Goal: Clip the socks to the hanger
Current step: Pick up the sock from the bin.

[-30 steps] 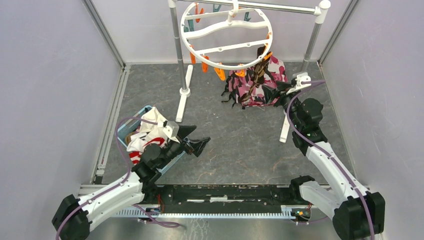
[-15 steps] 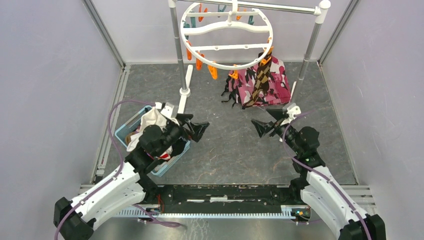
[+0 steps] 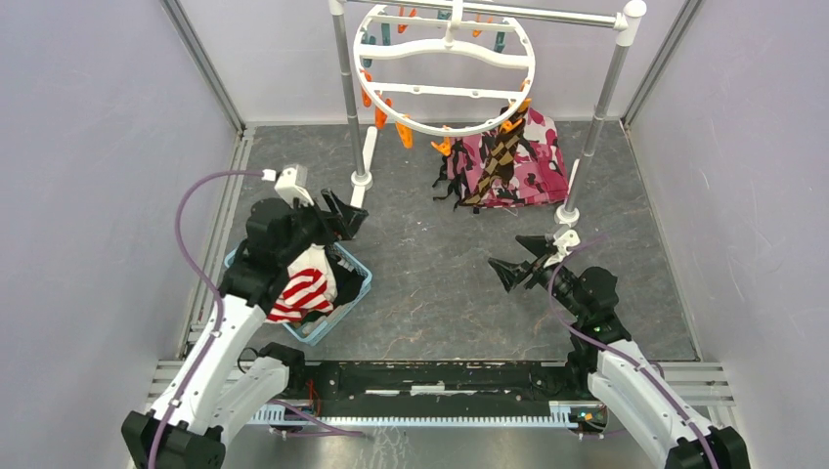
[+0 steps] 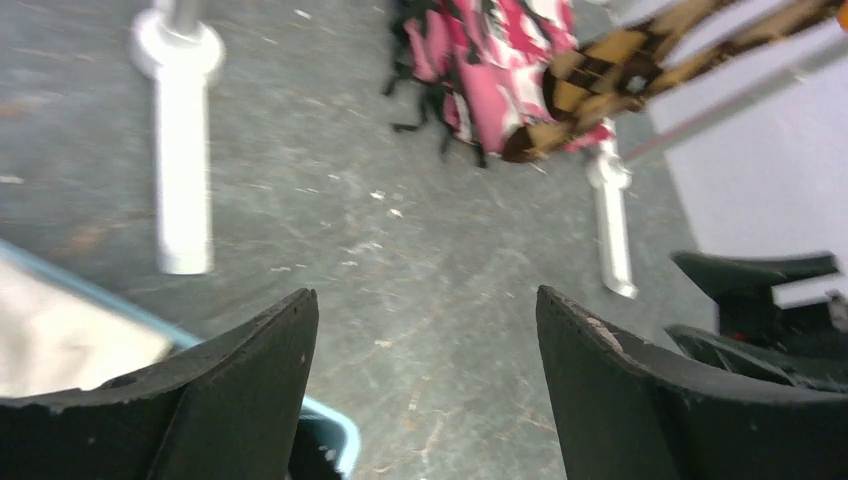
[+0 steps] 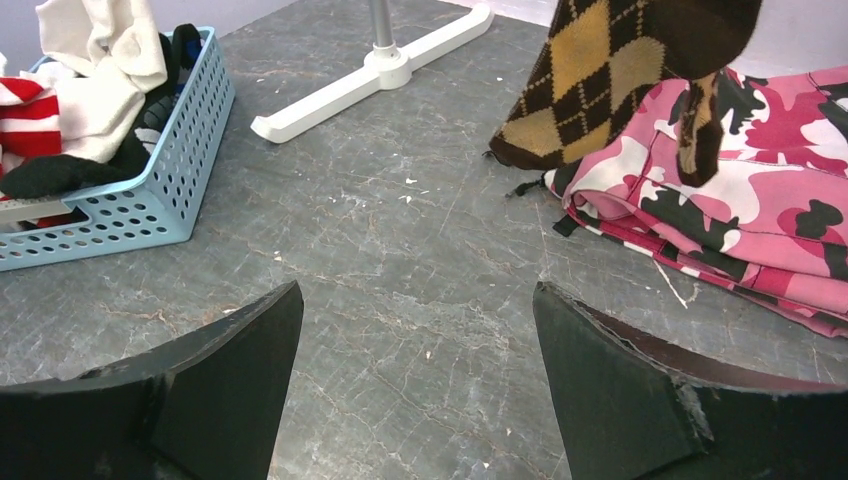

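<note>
Socks (image 3: 298,291) lie heaped in a blue basket (image 3: 337,313), red-and-white stripes on top, with a white cloth (image 3: 313,264) bunched against them and something dark tucked under. Seen from the right wrist, the same pile (image 5: 25,110) sits inside the perforated wall (image 5: 170,180), and the white cloth (image 5: 100,60) spills over its far end.

Above the basket's far corner hangs the left gripper (image 3: 344,210). Its jaws are spread wide and nothing sits between them; its own camera shows only grey floor in the gap (image 4: 425,300), with the basket's blue rim (image 4: 330,440) just below the left finger.

Well to the right of the basket, across bare floor, the right gripper (image 3: 505,252) points back toward it. It too stands wide apart and has hold of nothing (image 5: 417,290).

Far beyond the basket and to its right, the hanger (image 3: 445,90) hangs from a metal rail (image 3: 547,15), with orange and teal pins around its ring. One argyle sock (image 3: 503,147) dangles from the side of the ring farthest from the basket, its toe (image 5: 600,70) just above a pink camouflage cloth (image 3: 533,166) on the floor. From the left wrist the sock (image 4: 610,80) is blurred but plain enough. One white foot of the rail (image 3: 360,200) lies just past the basket's far corner.
</note>
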Tool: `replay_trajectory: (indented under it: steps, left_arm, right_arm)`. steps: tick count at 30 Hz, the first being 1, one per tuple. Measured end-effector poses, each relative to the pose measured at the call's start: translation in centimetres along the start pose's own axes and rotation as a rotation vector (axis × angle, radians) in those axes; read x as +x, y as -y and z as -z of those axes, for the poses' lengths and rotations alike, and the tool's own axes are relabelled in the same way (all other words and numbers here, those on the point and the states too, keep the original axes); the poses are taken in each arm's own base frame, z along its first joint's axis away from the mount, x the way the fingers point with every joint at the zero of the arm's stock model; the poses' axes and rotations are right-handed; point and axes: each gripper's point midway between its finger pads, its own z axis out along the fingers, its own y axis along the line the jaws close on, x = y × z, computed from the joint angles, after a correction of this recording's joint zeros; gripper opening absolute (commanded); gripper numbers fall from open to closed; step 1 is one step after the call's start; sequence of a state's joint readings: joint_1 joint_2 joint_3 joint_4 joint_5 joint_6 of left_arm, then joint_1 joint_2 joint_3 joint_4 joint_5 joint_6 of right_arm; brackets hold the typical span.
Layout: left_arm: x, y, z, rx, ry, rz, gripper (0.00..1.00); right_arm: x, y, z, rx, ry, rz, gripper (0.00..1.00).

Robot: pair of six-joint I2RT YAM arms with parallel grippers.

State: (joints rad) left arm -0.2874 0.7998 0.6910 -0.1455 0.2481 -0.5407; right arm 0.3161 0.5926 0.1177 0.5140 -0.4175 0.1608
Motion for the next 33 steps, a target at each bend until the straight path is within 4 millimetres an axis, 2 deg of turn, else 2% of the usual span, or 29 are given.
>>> replay_trajectory:
  steps: [2, 5, 7, 9, 13, 15, 22, 27, 30, 33]
  left_arm:
    - [-1.6, -0.9, 0.7, -0.105, 0.004, -0.029, 0.83]
    - [-4.0, -2.1, 2.5, -0.245, 0.026, -0.09, 0.69]
    - [-4.6, -2.8, 3.5, -0.314, 0.013, -0.133, 0.58]
    - [-4.3, -3.6, 4.2, -0.369, -0.048, -0.181, 0.53]
    - [-2.1, -5.6, 5.2, -0.472, -0.224, -0.251, 0.57]
    - [-0.7, -6.1, 5.4, -0.501, -0.3, -0.257, 0.63]
    - [3.7, -7.0, 7.3, -0.546, -0.463, -0.179, 0.7]
    - [9.0, -9.6, 10.2, -0.653, -0.626, -0.114, 0.62]
    - [9.9, -10.3, 11.1, -0.703, -0.669, -0.099, 0.59]
    - [9.9, -10.8, 11.2, -0.744, -0.666, -0.099, 0.43]
  right_arm:
    - [0.1, -0.1, 0.0, -0.003, 0.001, 0.001, 0.91]
    - [0.0, -0.3, 0.0, -0.006, 0.003, 0.003, 0.91]
    - [0.1, -0.4, -0.1, -0.006, 0.001, 0.002, 0.91]
    - [0.1, -0.3, -0.1, -0.002, 0.001, 0.002, 0.91]
    - [0.1, -0.1, -0.1, 0.008, 0.0, 0.004, 0.92]
    - [0.2, -0.1, -0.1, 0.01, -0.002, 0.003, 0.91]
    - [0.2, 0.0, -0.1, 0.014, -0.002, 0.003, 0.92]
    - [0.1, 0.0, -0.1, 0.018, 0.001, 0.005, 0.91]
    - [0.2, 0.1, -0.1, 0.018, -0.003, 0.003, 0.92]
    - [0.3, 0.1, -0.1, 0.019, -0.005, 0.002, 0.92]
